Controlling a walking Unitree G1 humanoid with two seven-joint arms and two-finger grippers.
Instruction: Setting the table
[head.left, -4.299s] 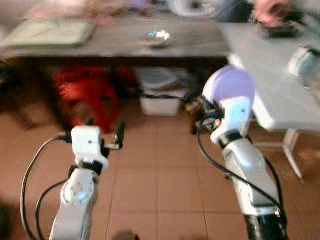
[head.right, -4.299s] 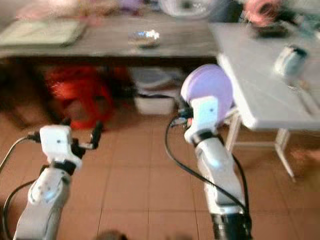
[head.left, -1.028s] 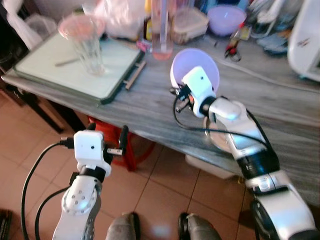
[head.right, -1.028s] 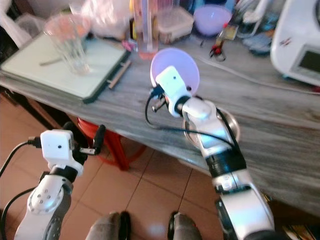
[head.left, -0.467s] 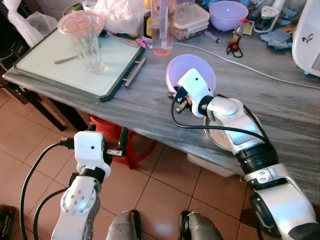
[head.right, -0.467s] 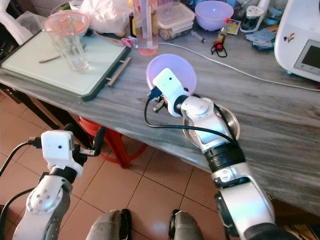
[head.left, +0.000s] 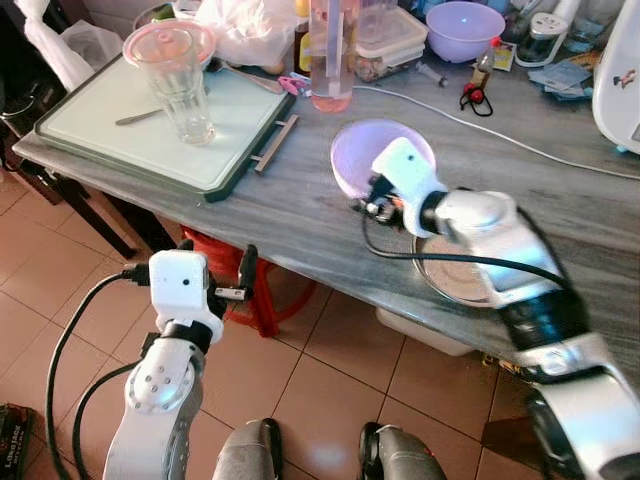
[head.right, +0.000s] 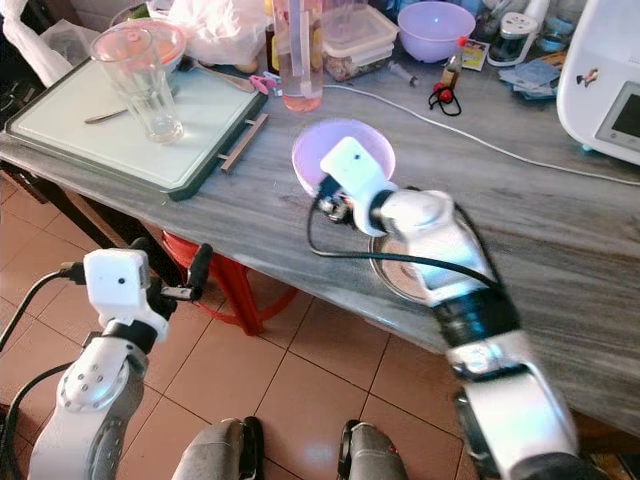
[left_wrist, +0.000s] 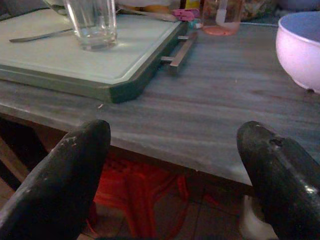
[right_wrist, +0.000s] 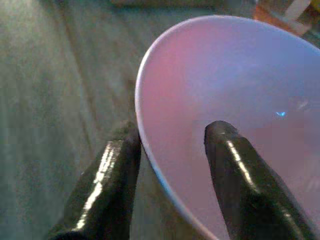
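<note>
A lilac bowl (head.left: 352, 152) sits low on the grey wooden table (head.left: 290, 215), roughly level, near the front edge. My right gripper (right_wrist: 172, 132) is open around its near rim, with one black finger (right_wrist: 227, 165) inside the bowl (right_wrist: 240, 85) and the other outside. My left gripper (left_wrist: 175, 132) is open and holds nothing. It hangs a little above and in front of the table's edge (head.left: 215, 268), facing the tabletop, with the bowl (left_wrist: 302, 50) off to one side.
A green-rimmed tray (head.left: 110, 120) at the left carries a glass (head.left: 180, 75) and a spoon. A tall bottle (head.left: 331, 50), a white cable, a second lilac bowl (head.left: 463, 28) and a white appliance (head.right: 605, 90) stand behind. A metal dish (head.left: 460, 275) lies under my right forearm. A red stool stands under the table.
The right gripper has tipped the lilac bowl from standing on edge to nearly level and brought it down to the tabletop. The left arm has moved too.
</note>
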